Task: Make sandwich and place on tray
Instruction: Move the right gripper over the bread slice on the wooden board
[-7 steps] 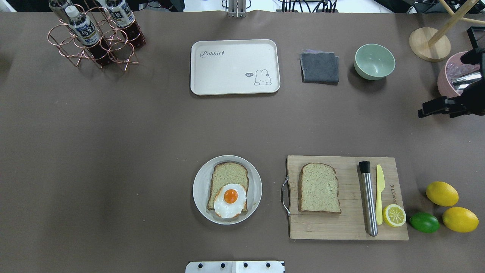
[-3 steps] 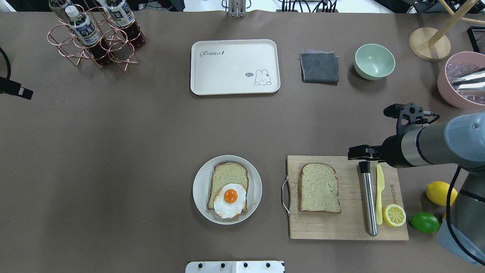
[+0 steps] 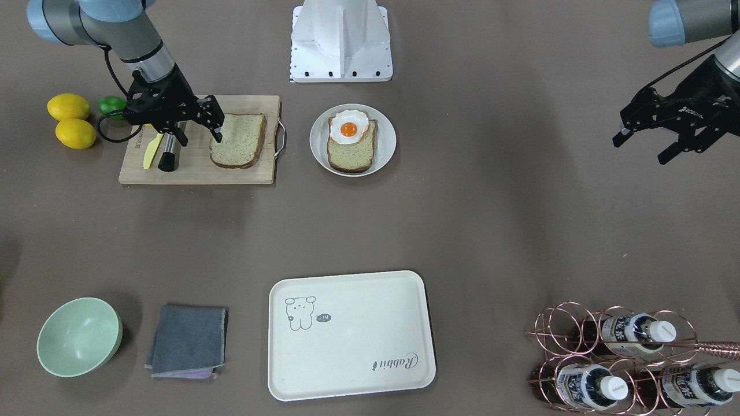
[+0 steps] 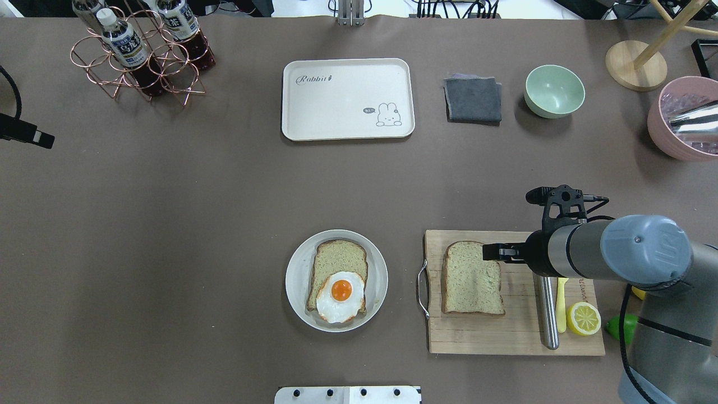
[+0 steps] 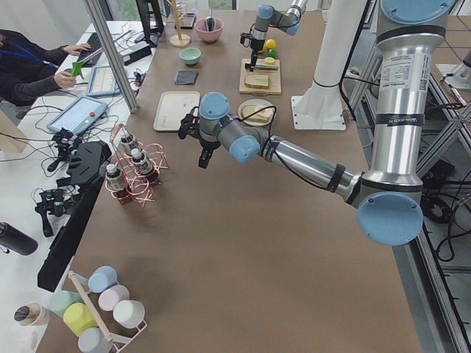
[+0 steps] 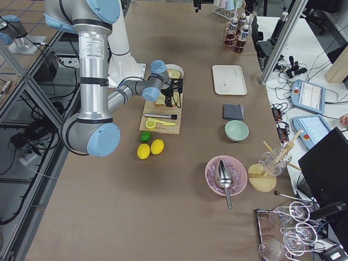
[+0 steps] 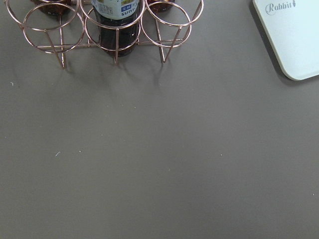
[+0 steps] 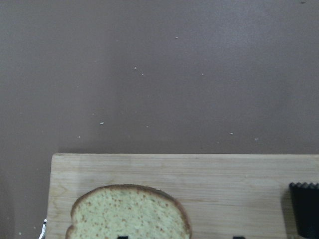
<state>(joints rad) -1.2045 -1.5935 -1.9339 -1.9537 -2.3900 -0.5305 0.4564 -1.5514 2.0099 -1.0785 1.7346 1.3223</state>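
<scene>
One slice of speckled bread (image 4: 471, 280) lies on the wooden cutting board (image 4: 505, 331); it also shows in the right wrist view (image 8: 129, 214). A second slice (image 4: 338, 258) with the fried egg (image 4: 340, 296) on top lies on the round white plate (image 4: 297, 275). The cream tray (image 4: 348, 98) stands at the far middle and holds nothing. My right gripper (image 3: 198, 130) is open and empty, above the board at the slice's edge, beside the metal bar. My left gripper (image 3: 642, 147) is open and empty over bare table far to the left.
A metal bar (image 4: 547, 314), a yellow knife (image 4: 561, 308) and a lemon half (image 4: 583, 318) lie on the board's right part. Lemons (image 3: 68, 107) sit beyond it. A grey cloth (image 4: 473, 100), green bowl (image 4: 554, 90), pink bowl (image 4: 681, 120) and bottle rack (image 4: 140, 53) line the far side.
My right arm has swung in from the far right edge to above the cutting board, near the bread slice. My left gripper has come into view at the left edge.
</scene>
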